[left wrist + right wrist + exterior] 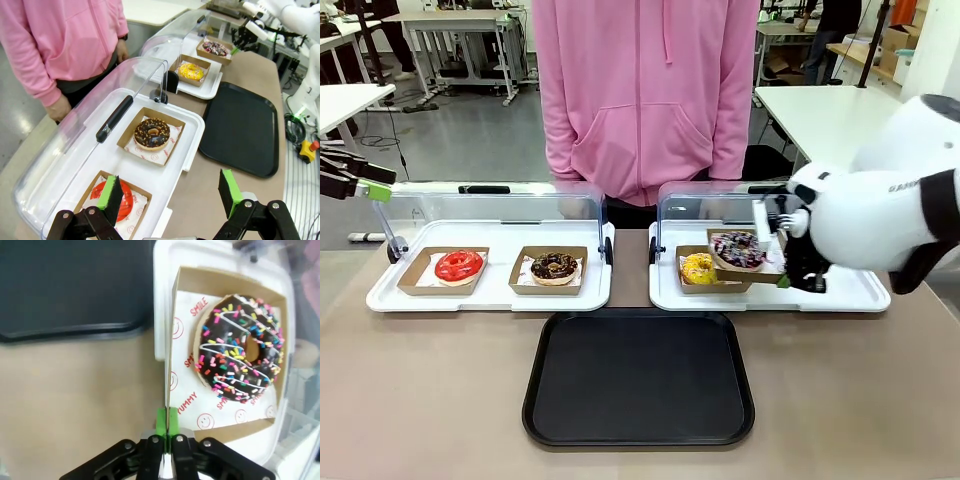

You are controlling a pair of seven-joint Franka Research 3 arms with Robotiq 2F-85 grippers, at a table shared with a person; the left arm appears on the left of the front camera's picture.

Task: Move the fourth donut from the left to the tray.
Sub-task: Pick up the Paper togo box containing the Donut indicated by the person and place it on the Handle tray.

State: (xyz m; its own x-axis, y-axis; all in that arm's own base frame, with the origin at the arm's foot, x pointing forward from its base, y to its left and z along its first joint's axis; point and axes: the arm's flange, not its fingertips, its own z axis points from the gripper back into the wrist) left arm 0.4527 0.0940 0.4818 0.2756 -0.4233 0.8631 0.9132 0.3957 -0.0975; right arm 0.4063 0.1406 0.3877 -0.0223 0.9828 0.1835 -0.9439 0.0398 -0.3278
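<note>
My right gripper point(167, 426) pinches the cardboard holder's point(176, 330) rim, the sprinkled chocolate donut point(737, 248) lifted above the right white tray's point(865, 295) front edge; left gripper point(170, 196) gapes wide. I'd keep it level, swinging slowly to the black tray point(638, 378)
</note>
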